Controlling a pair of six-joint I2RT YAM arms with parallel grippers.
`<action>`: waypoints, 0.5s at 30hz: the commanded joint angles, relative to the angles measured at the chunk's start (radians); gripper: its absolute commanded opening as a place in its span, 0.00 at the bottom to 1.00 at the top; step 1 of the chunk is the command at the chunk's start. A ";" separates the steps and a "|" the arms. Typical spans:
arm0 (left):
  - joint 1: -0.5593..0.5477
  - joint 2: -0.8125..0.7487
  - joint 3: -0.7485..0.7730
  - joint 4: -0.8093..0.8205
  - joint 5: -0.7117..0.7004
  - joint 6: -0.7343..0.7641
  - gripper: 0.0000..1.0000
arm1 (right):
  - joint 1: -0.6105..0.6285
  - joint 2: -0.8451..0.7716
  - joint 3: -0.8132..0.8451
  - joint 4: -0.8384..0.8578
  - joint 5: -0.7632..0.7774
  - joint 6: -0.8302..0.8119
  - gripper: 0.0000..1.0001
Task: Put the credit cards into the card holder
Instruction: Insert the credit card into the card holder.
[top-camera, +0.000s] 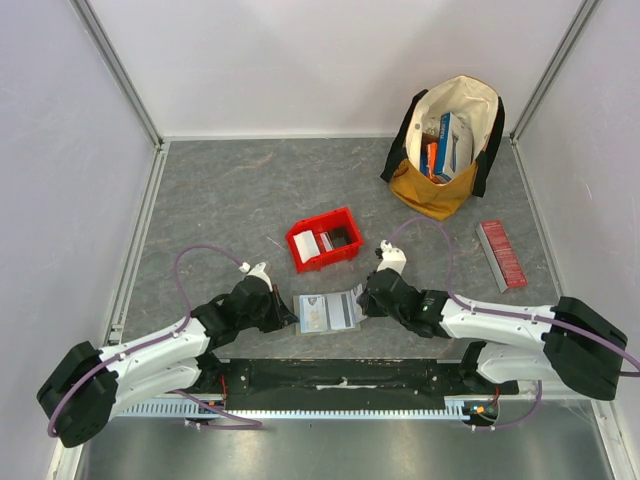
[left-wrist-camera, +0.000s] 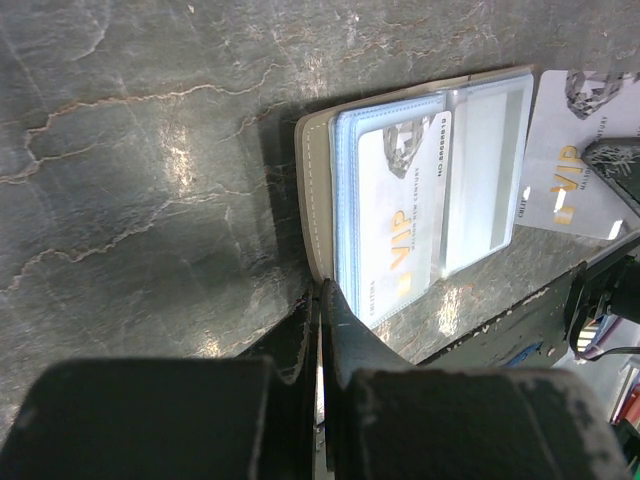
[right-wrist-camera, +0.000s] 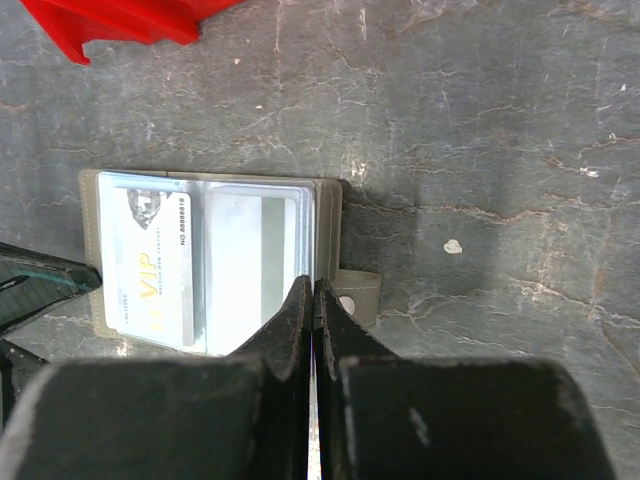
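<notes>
The grey-olive card holder lies open on the table between my two grippers. A white VIP credit card sits in its left clear sleeve, and a card with a grey stripe fills the sleeve beside it. My left gripper is shut, its tips against the holder's near left corner. My right gripper is shut on another VIP credit card, which stands on edge over the holder's right side. That card shows only edge-on in the right wrist view.
A red plastic bin with something white inside stands just beyond the holder. A tan and white bag of colourful boxes sits at the back right. A long red ribbed box lies at the right. The holder's snap tab sticks out rightward.
</notes>
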 joint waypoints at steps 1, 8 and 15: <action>0.003 -0.015 -0.005 0.012 0.003 -0.009 0.02 | 0.001 0.037 -0.003 0.017 0.009 0.015 0.00; 0.003 -0.009 -0.002 0.013 0.005 -0.007 0.02 | 0.001 0.078 0.004 0.087 -0.047 0.032 0.00; 0.003 -0.003 0.000 0.018 0.003 -0.004 0.02 | 0.004 -0.024 0.046 0.143 -0.128 -0.028 0.00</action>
